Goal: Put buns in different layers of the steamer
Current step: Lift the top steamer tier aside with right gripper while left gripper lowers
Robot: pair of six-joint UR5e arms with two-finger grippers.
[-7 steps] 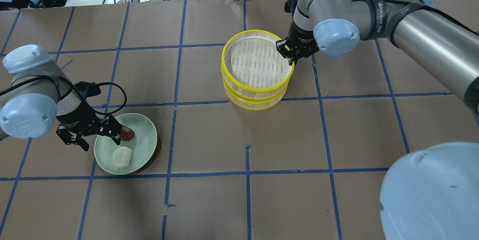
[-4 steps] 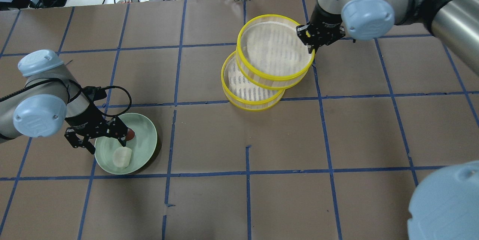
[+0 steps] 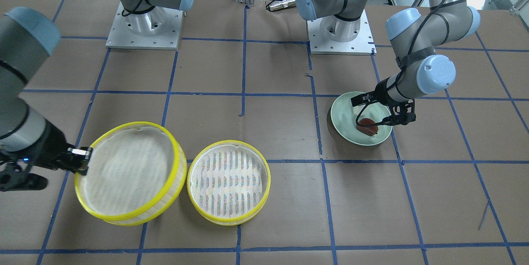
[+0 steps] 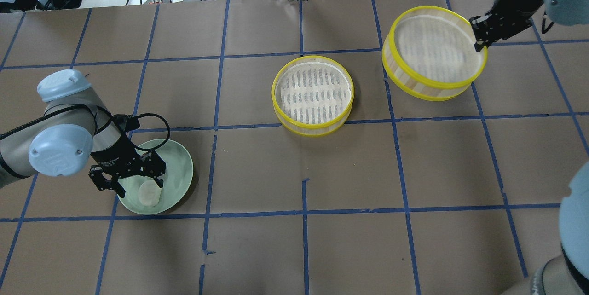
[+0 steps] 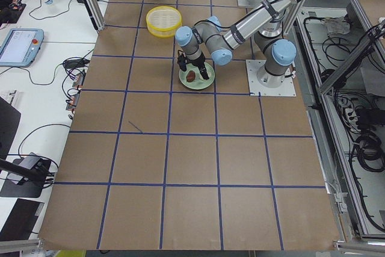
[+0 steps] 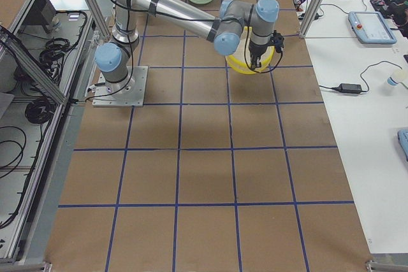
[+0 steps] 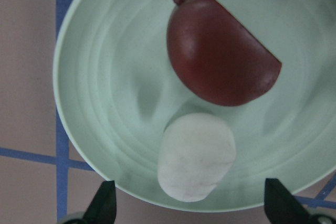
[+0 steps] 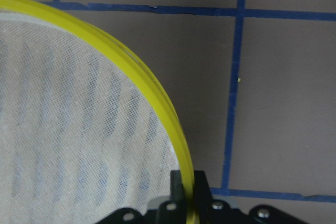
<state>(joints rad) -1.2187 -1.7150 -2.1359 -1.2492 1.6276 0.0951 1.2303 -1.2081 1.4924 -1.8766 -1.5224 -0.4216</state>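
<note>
Table: brown paper [image 4: 257,249], blue tape grid.
Right gripper [image 4: 478,41]: pinched onto the rim of the lifted tray [image 4: 425,89]; we should set it down level, clear of the second tray [image 4: 313,125].
Left gripper [image 4: 135,183]: wide open, empty, over the plate [image 7: 105,77]; we should centre on the white bun [image 7: 197,156] and avoid the red bun [image 7: 220,56].

Brown paper-covered counter [image 4: 349,166], gridded with blue tape lines [image 4: 303,212], one yellow-rimmed steamer tray [image 4: 313,95] sitting flat near the middle, pale green plate [image 4: 177,166] at about eight o'clock from it (well apart, seen from overhead), metal base plates [image 3: 144,29] along the robot's edge.
</note>
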